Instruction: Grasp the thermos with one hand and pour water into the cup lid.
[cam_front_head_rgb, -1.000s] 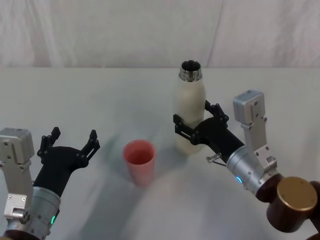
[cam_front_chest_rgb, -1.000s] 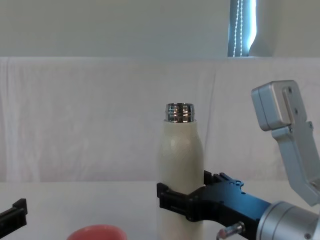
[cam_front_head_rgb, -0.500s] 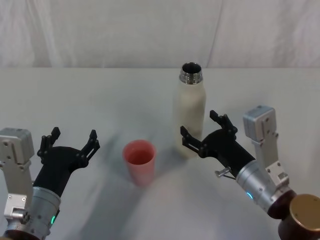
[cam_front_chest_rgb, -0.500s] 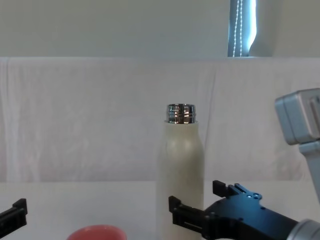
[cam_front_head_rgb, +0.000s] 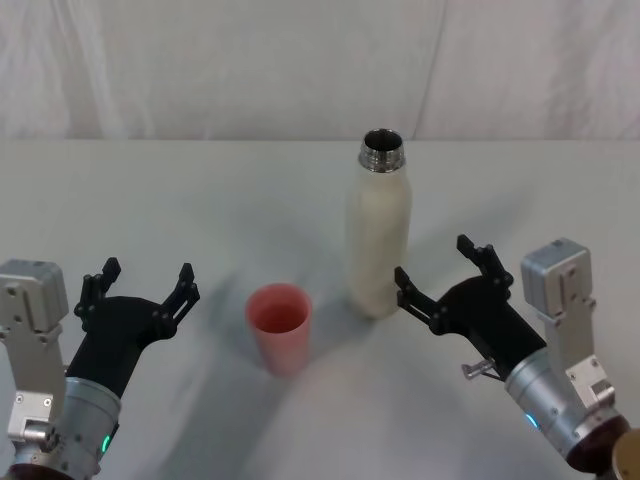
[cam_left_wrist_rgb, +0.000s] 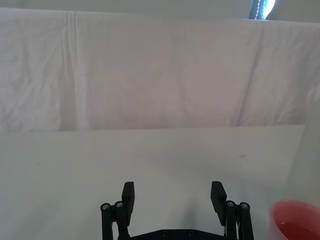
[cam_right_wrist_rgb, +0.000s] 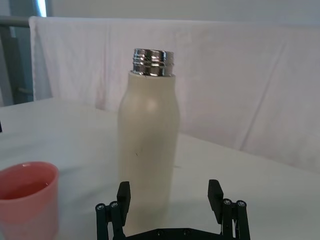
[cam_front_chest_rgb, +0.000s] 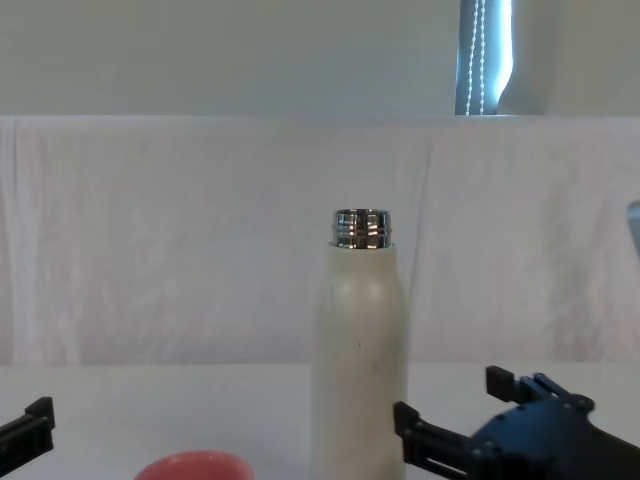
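Your thermos (cam_front_head_rgb: 379, 232) stands upright on the table (cam_front_head_rgb: 200, 210), neck uncapped, nothing gripping it. The cup lid (cam_front_head_rgb: 279, 325) sits upright just beside it, toward your left and a bit nearer the robot. The two are near each other but apart.

Right claw (cam_front_head_rgb: 437, 280) is next to the thermos on its right side, fingers spread wide, holding nothing. In the right wrist view the right claw's (cam_right_wrist_rgb: 170, 193) fingers frame the lower bottle body (cam_right_wrist_rgb: 147, 137) with the bottle farther out; no contact visible. The chest view puts the claw's near fingertip close to the bottle base (cam_front_chest_rgb: 361, 380) — can't tell if it touches, looks clear.

Left claw (cam_front_head_rgb: 139, 282) hovers low over the table well left of the cup lid, spread too, empty. Left wrist view shows the cup lid rim (cam_left_wrist_rgb: 296, 222) off to one side of it.

Progress, as I judge it: can't confirm any pour. The cup lid's inside (cam_right_wrist_rgb: 22, 187) is too unclear to say whether there's water in it. If it's dry, everything is left: close on the thermos, lift, tip the neck over the cup lid, pour, set it down. If it's wet, you're at the finish with the bottle parked.
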